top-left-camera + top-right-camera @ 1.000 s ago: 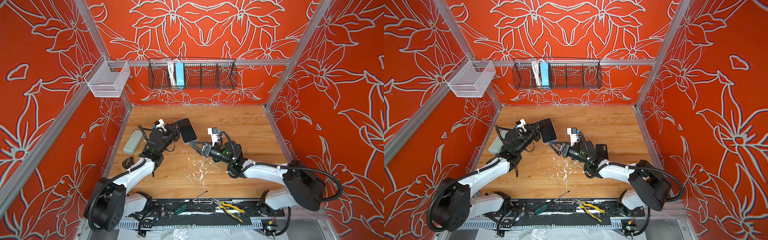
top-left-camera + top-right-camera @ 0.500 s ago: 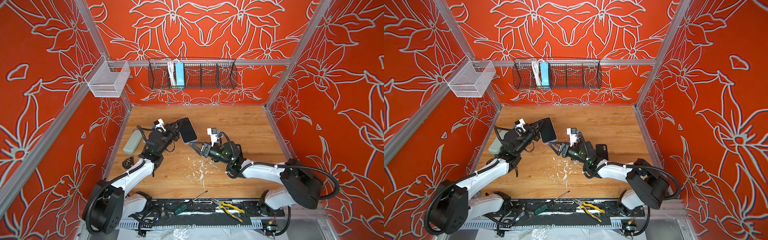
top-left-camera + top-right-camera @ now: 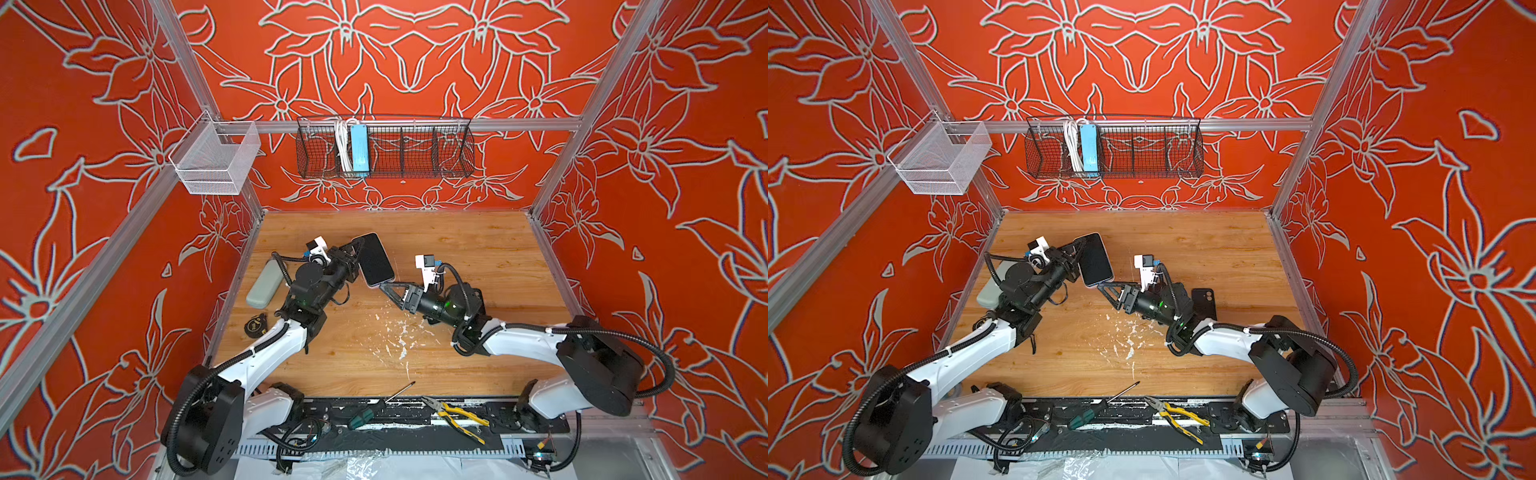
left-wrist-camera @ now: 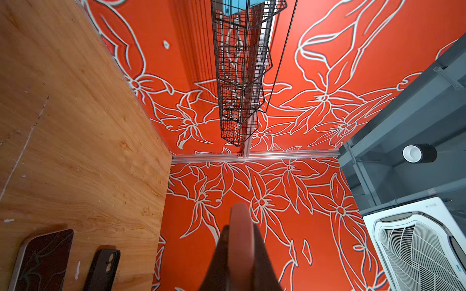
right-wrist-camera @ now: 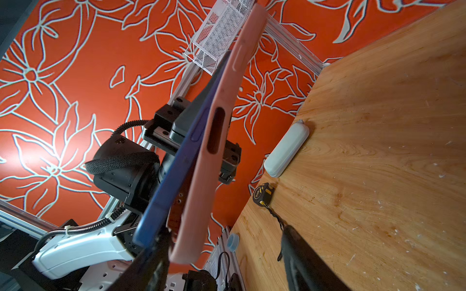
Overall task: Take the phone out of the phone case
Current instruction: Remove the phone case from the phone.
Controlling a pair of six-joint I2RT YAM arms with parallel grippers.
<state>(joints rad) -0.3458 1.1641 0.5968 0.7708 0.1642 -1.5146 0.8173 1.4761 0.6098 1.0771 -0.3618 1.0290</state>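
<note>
**Top views, item 1: phone [image 3: 376, 259] in phone case [image 5: 222, 100].** The pair is held in the air above the left-centre of the table [image 3: 457, 249], clear of the wood, with the dark screen facing up. In the right wrist view the blue body of the phone stands off from the pink case along the near end, so that corner looks already sprung. The far end appears seated, though it is hard to tell.

**Item 2: left claw [image 3: 352, 257].** It is clamped narrow on the left long edge of the cased phone. The left wrist view shows the pink rim pinched between the fingers.

**Item 3: right claw [image 3: 385, 289].** Its jaws stand apart and grip nothing. They straddle the near end of the phone, with one finger [image 5: 151, 264] against the blue corner and the other well clear.

**Item 4: bystanders.** A pale pouch [image 3: 266, 282] and a tape measure [image 3: 254, 325] lie near the left wall. A spare black case [image 3: 1204, 301] lies to the right.

**Handling note (judgement).** The step in hand is taking the freed corner.
- Close on the blue body alone, with one finger inside the gap and none on the pink lip.
- Draw the phone out lengthwise, away from the left claw.
- If the left clamp also pinches the phone, it will bind.
</note>
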